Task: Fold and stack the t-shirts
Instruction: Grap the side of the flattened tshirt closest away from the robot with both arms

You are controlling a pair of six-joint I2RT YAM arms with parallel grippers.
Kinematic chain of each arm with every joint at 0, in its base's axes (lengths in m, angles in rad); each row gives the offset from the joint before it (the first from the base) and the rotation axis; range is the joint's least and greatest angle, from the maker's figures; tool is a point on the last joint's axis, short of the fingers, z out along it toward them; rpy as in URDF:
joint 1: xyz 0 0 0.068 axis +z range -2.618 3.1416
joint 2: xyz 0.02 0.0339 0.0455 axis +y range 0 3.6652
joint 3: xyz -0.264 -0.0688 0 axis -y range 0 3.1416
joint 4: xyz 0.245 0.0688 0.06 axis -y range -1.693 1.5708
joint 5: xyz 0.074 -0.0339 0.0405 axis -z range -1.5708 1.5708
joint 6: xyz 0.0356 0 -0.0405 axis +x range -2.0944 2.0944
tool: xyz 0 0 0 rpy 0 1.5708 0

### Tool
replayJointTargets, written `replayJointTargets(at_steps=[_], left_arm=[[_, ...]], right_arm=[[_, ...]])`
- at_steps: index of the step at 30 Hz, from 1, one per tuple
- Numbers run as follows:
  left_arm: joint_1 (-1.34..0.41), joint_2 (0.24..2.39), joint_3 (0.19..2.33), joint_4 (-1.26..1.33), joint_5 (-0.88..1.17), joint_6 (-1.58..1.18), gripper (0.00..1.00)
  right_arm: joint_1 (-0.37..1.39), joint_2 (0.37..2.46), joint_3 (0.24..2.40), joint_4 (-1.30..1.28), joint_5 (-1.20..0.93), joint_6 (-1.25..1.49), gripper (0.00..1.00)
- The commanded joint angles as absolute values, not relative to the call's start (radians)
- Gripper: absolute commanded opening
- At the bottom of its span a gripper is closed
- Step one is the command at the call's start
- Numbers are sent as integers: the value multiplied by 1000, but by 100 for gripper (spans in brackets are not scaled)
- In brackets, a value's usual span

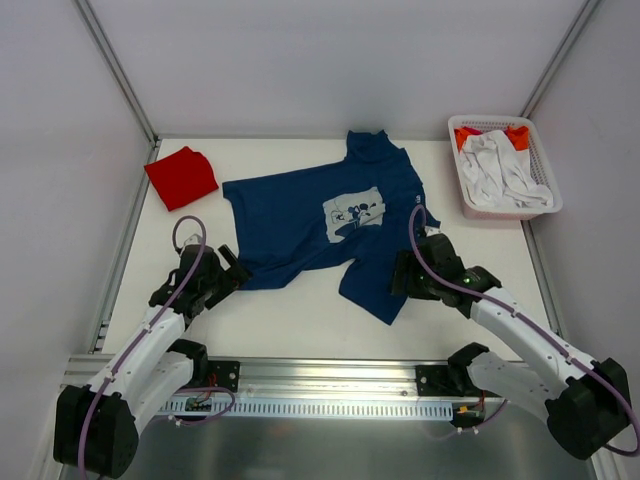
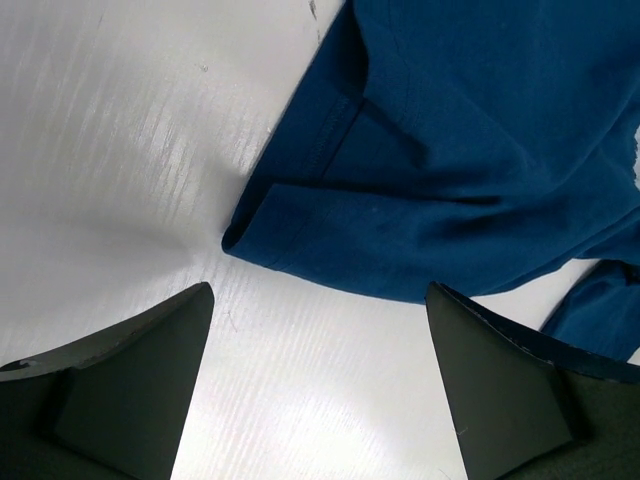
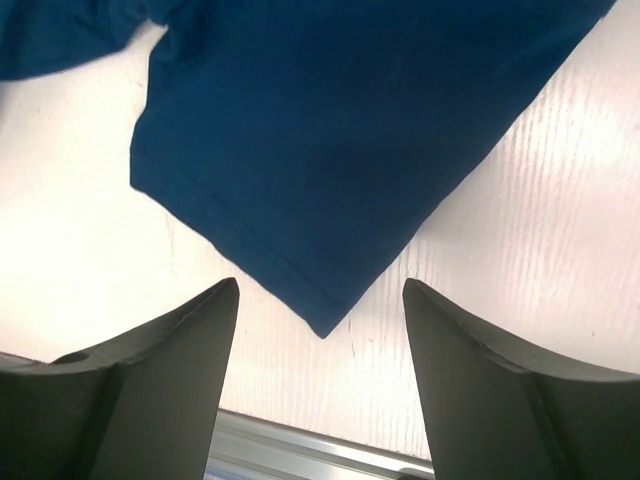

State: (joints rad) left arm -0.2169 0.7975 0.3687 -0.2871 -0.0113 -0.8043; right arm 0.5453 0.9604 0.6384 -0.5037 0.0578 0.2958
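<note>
A navy blue t-shirt (image 1: 320,215) with a pale square print lies spread out, a bit crooked, in the middle of the table. A bright red t-shirt (image 1: 181,177) sits folded at the back left. My left gripper (image 1: 236,268) is open at the navy shirt's near left corner; in the left wrist view the hem (image 2: 450,150) lies just beyond the left gripper (image 2: 318,290). My right gripper (image 1: 400,275) is open at the near right corner; in the right wrist view the pointed cloth corner (image 3: 330,130) reaches between the fingers of the right gripper (image 3: 320,283). Neither holds anything.
A white slatted basket (image 1: 512,214) at the back right holds white and orange cloth. An aluminium rail (image 1: 330,375) runs along the table's near edge, also seen as the rail (image 3: 300,450) below the right fingers. Frame posts stand at the back corners.
</note>
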Motion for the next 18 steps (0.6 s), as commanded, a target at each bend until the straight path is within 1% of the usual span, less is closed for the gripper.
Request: replayJointTargets(at_steps=[1,9,13,18], left_arm=[[-222,811,420,-279,-43,-770,89],[-213,854,456,-268,-32,-756,89],[-209,868,456,-261,-23,-753,89],[-206,864,456,-258,-20,-750,89]], right_arm=[[597,923,603,-552,115,373,70],[742,881,505,-560,170,495,70],[820,894,457,-540,192,548,69],[867,928,449,-509,221,580,69]])
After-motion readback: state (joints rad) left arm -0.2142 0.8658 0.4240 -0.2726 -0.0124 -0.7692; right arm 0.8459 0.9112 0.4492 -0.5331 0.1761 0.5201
